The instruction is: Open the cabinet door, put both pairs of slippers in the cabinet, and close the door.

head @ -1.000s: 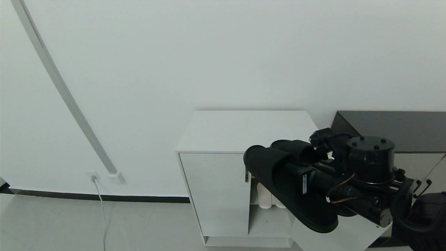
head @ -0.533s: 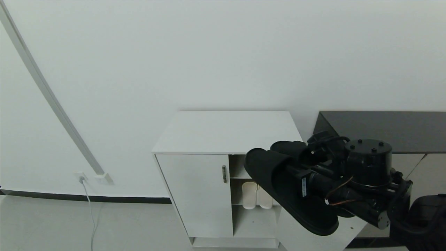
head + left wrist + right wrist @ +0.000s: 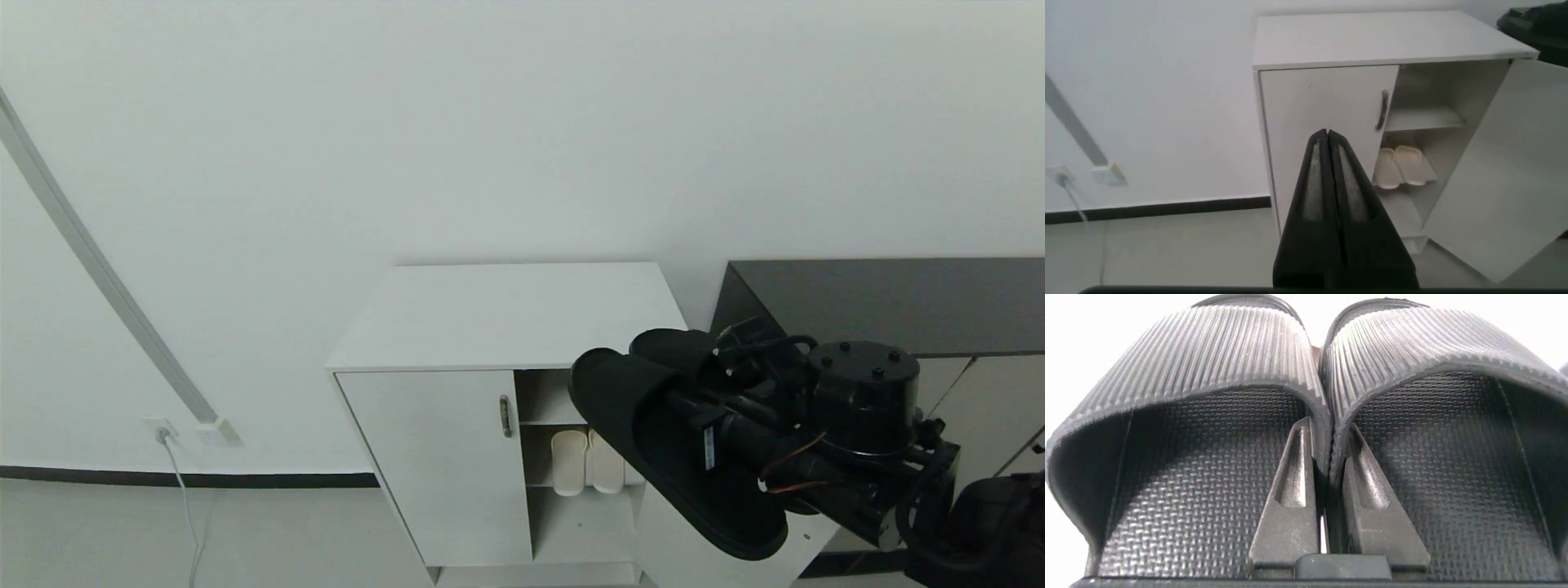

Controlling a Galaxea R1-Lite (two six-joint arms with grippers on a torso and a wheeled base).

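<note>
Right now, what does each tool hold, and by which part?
The right tool pinches the black slippers by their adjoining inner sides, under the straps. The left tool is shut, empty.

Head camera looks forward and down at the cabinet (image 3: 498, 314), shared with the left wrist camera; right wrist camera hugs the black slippers (image 3: 1225, 384).

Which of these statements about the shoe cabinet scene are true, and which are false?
1. The white slippers lie inside the cabinet. True.
2. The right pincer grips the black slippers. True.
3. Both cabinet doors are shut. False: the right door stands open, and the left door is shut.
4. The left pincer holds a slipper. False: it is shut on nothing.
</note>
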